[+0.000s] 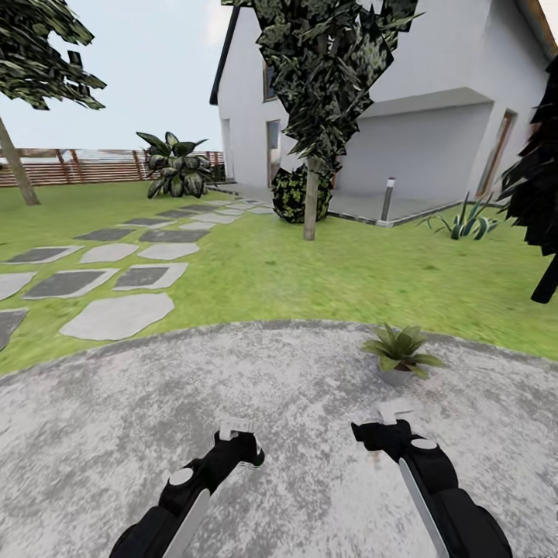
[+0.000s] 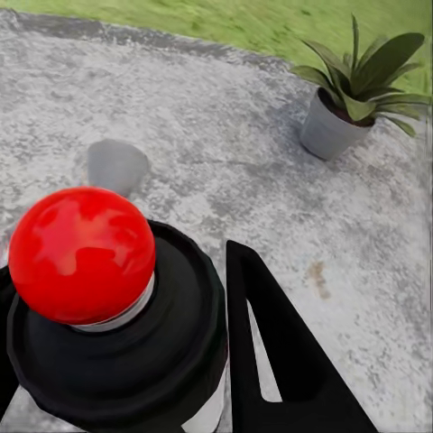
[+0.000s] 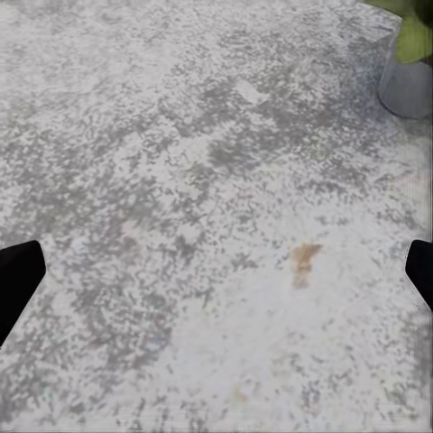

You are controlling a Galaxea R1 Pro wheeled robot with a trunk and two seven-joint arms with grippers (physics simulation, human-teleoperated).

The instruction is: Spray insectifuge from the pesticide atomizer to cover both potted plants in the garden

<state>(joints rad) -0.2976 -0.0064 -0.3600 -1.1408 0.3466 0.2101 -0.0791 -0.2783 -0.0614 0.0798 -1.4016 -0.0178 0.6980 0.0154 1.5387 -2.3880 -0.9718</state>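
Pesticide atomizer (image 2: 108, 307): it sat in the left hand (image 1: 236, 440), clamped between the fingers; the left wrist view showed its dark round body topped by a glossy red dot, with one black finger (image 2: 280, 361) pressed along its side. In the head view a whitish part of the gripper poked up just above that hand.

Handling, as a judgement: it looked small, rigid and light, probably smooth plastic, so it could twist or slip if held loosely. The broad dark body seemed the sound place to hold, leaving the head and nozzle free to face the leaves.

Left hand: closed on the atomizer, low over the paving.

Right hand (image 1: 387, 434): fingers apart and holding nothing; in the right wrist view the two dark tips (image 3: 18, 280) stood wide at either edge with bare paving between.

Potted plant (image 1: 401, 353): a low rosette of pointed green leaves in a small grey pot, upright on the patio near its far rim, ahead of the right hand and apart from both hands. The left wrist view caught it too (image 2: 352, 99).

Patio (image 1: 116, 418): mottled grey paving under both arms, with a small brownish stain (image 3: 305, 262).

Beyond: lawn (image 1: 310, 271), stepping stones (image 1: 116, 316), a tree trunk (image 1: 311, 198), a bollard lamp (image 1: 387, 200), a white house (image 1: 434, 101) and a slatted fence (image 1: 70, 167).

Task standing, as a judgement: pick-up done; spraying seemed yet to start.
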